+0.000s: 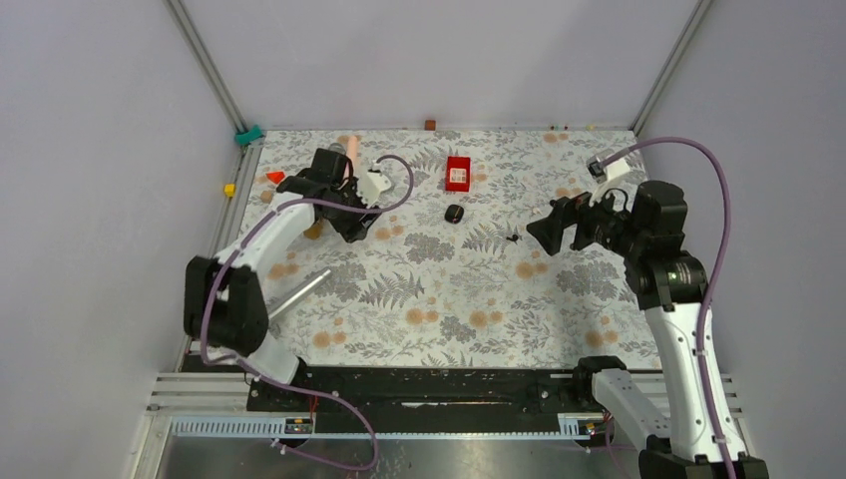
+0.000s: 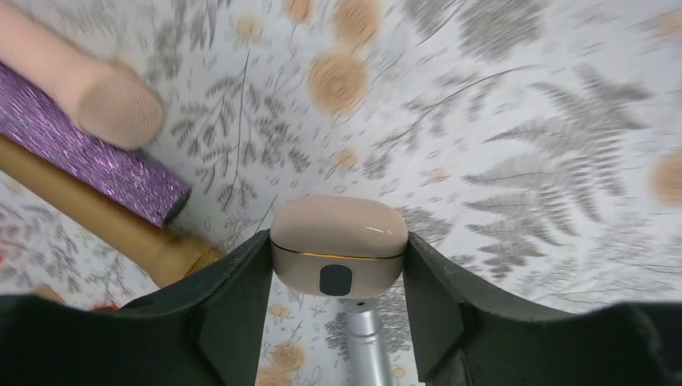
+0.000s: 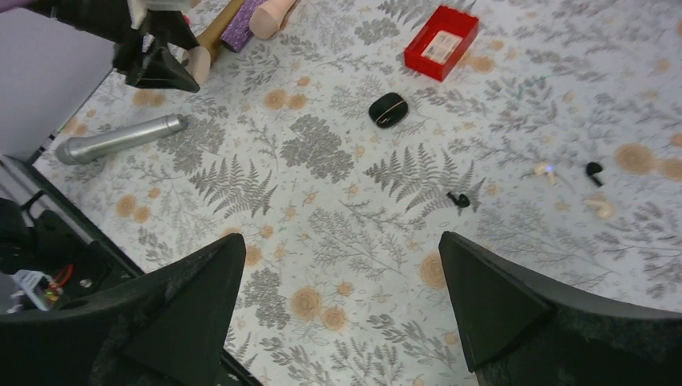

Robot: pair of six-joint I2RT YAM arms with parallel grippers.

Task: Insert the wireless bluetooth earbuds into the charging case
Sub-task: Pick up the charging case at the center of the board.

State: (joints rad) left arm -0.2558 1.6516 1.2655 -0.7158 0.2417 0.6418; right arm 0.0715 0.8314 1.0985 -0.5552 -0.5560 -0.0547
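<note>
My left gripper point(image 2: 338, 244) is shut on a beige charging case point(image 2: 338, 241), lid closed, held above the floral table; in the top view this gripper point(image 1: 352, 226) is at the back left. A black case point(image 1: 455, 214) point(image 3: 389, 110) lies closed mid-table. Two black earbuds point(image 3: 459, 199) point(image 3: 593, 171) and two whitish earbuds point(image 3: 547, 170) point(image 3: 599, 207) lie loose on the cloth. One black earbud point(image 1: 513, 238) shows just left of my right gripper point(image 1: 547, 232). The right gripper point(image 3: 342, 241) hangs open above the table with nothing between its fingers.
A red box point(image 1: 458, 173) sits at the back centre. A silver cylinder point(image 1: 299, 291) lies at the left, under the held case. Pink point(image 2: 88, 84), purple point(image 2: 88, 157) and wooden point(image 2: 121, 229) rods lie by the left gripper. An orange cone point(image 1: 275, 178) and a yellow block point(image 1: 229, 189) are near the left edge.
</note>
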